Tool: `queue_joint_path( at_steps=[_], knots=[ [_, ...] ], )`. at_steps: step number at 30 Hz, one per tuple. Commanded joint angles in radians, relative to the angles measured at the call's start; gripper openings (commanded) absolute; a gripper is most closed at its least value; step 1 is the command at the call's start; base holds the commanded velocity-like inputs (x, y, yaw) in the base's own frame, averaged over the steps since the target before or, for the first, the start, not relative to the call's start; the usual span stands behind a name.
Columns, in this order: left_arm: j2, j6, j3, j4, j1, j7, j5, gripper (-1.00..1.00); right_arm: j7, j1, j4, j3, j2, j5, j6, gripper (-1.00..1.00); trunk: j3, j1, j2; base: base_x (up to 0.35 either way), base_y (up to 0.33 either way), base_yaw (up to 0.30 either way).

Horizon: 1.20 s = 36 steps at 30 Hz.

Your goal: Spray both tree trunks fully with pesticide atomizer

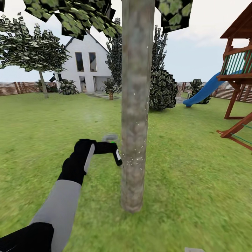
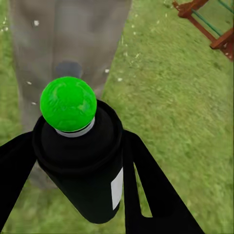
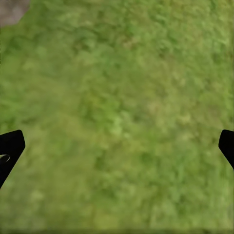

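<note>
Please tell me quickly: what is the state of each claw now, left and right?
Left claw: closed on the pesticide atomizer, aimed at the near tree trunk.
Right claw: open, holding nothing, above grass.

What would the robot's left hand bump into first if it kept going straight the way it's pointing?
Most likely the tree trunk. The left gripper, clamped on the pesticide atomizer, points right at it, and the bottle looks nearly against the bark, so the bottle would probably touch first.
</note>
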Motion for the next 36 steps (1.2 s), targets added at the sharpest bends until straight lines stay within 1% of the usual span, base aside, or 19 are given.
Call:
queue_joint_path(
  at_steps=[1,2,5,6,7,8,9,10,11,14,16,17,20,22,25,29,34,35,36],
  knots=[
    [-0.001,0.022,0.002,-0.037,-0.001,-0.007,0.0,-1.0,-0.003,-0.002,0.004,-0.002,0.0,0.004,-0.007,1.0,-0.001,0.0,-0.001,0.0,0.0,0.0],
    [-0.001,0.028,-0.001,-0.05,-0.001,-0.008,0.0,-1.0,-0.003,-0.001,0.004,-0.002,0.0,0.004,-0.007,1.0,-0.001,0.0,-0.001,0.0,0.0,0.0],
    [-0.001,0.039,-0.045,-0.078,-0.001,-0.008,0.0,-1.0,-0.003,-0.001,0.004,-0.002,0.0,0.004,-0.007,1.0,-0.001,0.0,-0.001,0.0,0.0,0.0],
    [-0.001,0.04,-0.05,-0.084,-0.002,-0.008,0.0,-1.0,-0.003,-0.001,0.004,-0.002,0.0,0.004,-0.007,1.0,-0.001,0.0,-0.001,0.0,0.0,0.0],
    [-0.001,0.041,-0.053,-0.088,-0.003,-0.008,0.005,-1.0,-0.003,-0.001,0.004,-0.002,0.0,0.004,-0.007,1.0,-0.001,0.0,-0.001,0.0,0.0,0.0],
    [-0.001,0.042,-0.055,-0.09,-0.013,-0.009,0.022,-1.0,-0.003,-0.001,0.004,-0.002,0.0,0.004,-0.007,1.0,-0.001,0.0,-0.001,0.0,0.0,0.0],
    [-0.001,0.043,-0.056,-0.088,-0.036,-0.009,0.037,-1.0,-0.003,-0.001,0.004,-0.002,0.0,0.004,-0.007,1.0,-0.001,0.0,-0.001,0.0,0.0,0.0],
    [-0.001,0.044,-0.057,-0.061,-0.101,-0.009,0.056,-1.0,-0.003,-0.001,0.004,-0.002,0.0,0.004,-0.007,1.0,-0.001,0.0,-0.001,0.0,0.0,0.0],
    [-0.001,0.045,-0.058,-0.035,-0.153,-0.009,0.063,-1.0,-0.003,-0.001,0.004,-0.002,0.0,0.004,-0.007,1.0,-0.001,0.0,-0.001,0.0,0.0,0.0],
    [-0.001,0.046,-0.058,0.004,-0.233,-0.009,0.075,-1.0,-0.003,-0.001,0.004,-0.002,0.0,0.004,-0.007,1.0,-0.001,0.0,-0.001,0.0,0.0,0.0],
    [-0.001,0.046,-0.058,0.058,-0.311,-0.01,0.12,-1.0,-0.003,-0.001,0.004,-0.002,0.0,0.004,-0.007,1.0,-0.001,0.0,-0.001,0.0,0.0,0.0],
    [-0.001,0.046,-0.058,0.069,-0.33,-0.009,0.128,-1.0,-0.003,-0.001,0.004,-0.002,0.0,0.004,-0.007,1.0,-0.001,0.0,-0.001,0.0,0.0,0.0],
    [-0.001,0.046,-0.057,0.105,-0.405,-0.009,0.14,-1.0,-0.003,-0.001,0.004,-0.002,0.0,0.004,-0.007,1.0,-0.001,0.0,-0.001,0.0,0.0,0.0],
    [-0.001,0.047,-0.057,0.139,-0.47,-0.008,0.141,-1.0,-0.003,-0.001,0.004,-0.002,0.0,0.004,-0.007,1.0,-0.001,0.0,-0.001,0.0,0.0,0.0],
    [-0.001,0.059,-0.057,0.166,-0.544,-0.008,0.141,-1.0,-0.003,-0.001,0.004,-0.002,0.0,0.004,-0.007,1.0,-0.001,0.0,-0.001,0.0,0.0,0.0],
    [-0.001,0.066,-0.054,0.193,-0.562,-0.008,0.142,-1.0,-0.003,-0.001,0.004,-0.002,0.0,0.004,-0.007,1.0,-0.001,0.0,-0.001,0.0,0.0,0.0],
    [-0.001,0.065,-0.034,0.204,-0.565,-0.007,0.139,-1.0,-0.003,-0.001,0.004,-0.002,0.0,0.004,-0.007,1.0,-0.001,0.0,-0.001,0.0,0.0,0.0],
    [0.03,0.065,-0.031,0.222,-0.565,-0.006,0.139,-1.0,-0.003,-0.001,0.004,-0.002,0.0,0.004,-0.007,1.0,-0.001,0.0,-0.001,0.0,0.0,0.0],
    [0.043,0.064,-0.03,0.238,-0.565,-0.006,0.14,-1.0,-0.003,-0.001,0.004,-0.002,0.0,0.004,-0.007,1.0,-0.001,0.0,-0.001,0.0,0.0,0.0]
  ],
)
